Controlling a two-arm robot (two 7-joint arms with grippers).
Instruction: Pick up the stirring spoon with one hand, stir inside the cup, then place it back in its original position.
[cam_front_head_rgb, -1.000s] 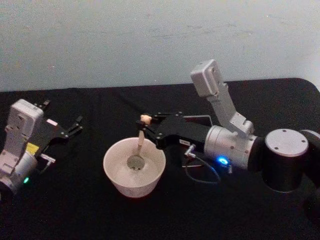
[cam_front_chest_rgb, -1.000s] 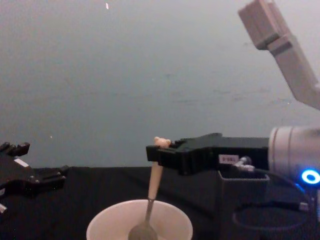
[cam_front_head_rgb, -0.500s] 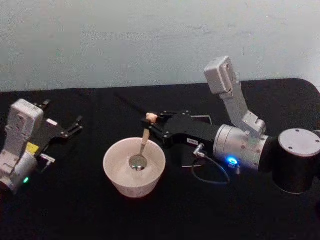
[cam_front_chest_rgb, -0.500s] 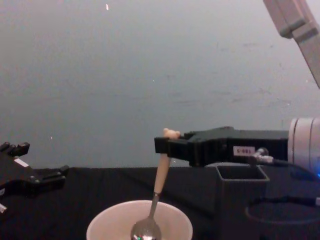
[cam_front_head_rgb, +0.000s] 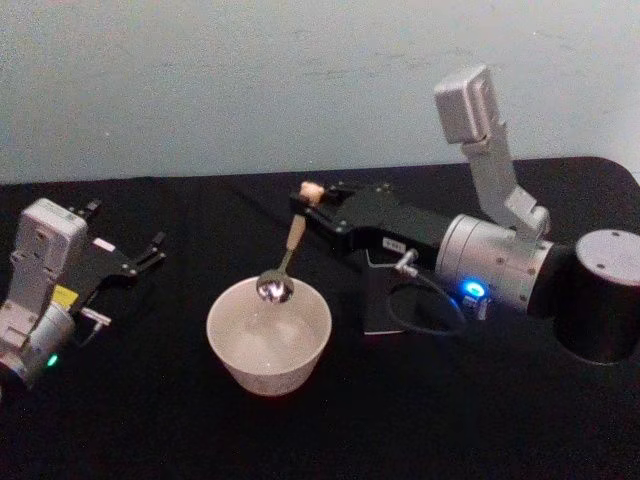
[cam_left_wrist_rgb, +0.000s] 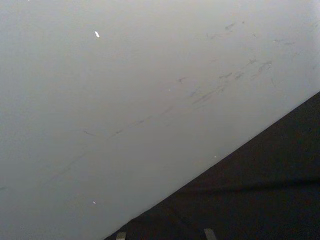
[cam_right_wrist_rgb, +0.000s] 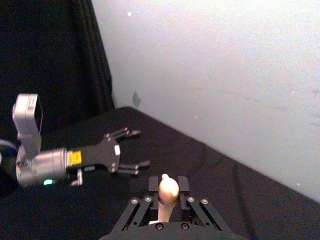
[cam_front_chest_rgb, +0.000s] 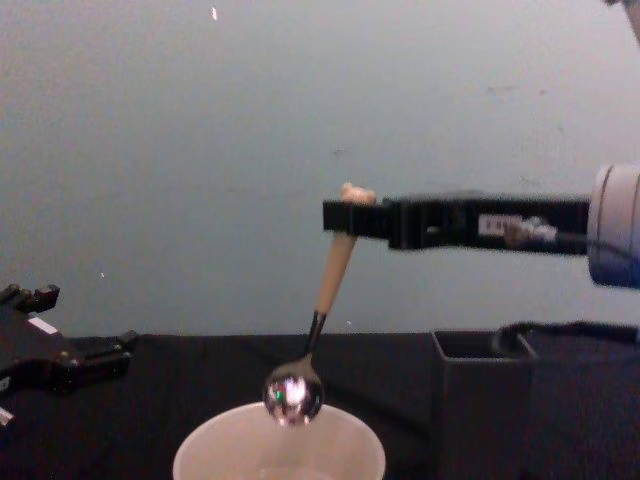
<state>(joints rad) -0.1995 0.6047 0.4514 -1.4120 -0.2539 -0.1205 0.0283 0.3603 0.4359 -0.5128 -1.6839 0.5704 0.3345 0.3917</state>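
Spoon count one: stirring spoon (cam_front_head_rgb: 290, 248), long axis steeply tilted, bear head toward 1 o'clock, metal bowl toward 7 o'clock, hanging over the 12 o'clock rim of the single cream cup (cam_front_head_rgb: 240, 365); contact unclear. Right gripper (cam_front_head_rgb: 310, 195) pinches the handle just under the bear head, jaws nearly closed. One dark grey square holder (cam_front_chest_rgb: 470, 400) at cup's 3 o'clock, murky against black table (cam_front_head_rgb: 150, 420). Left gripper (cam_front_head_rgb: 125, 228) at 9 o'clock, fingers spread, empty. Cup base cut off in chest view
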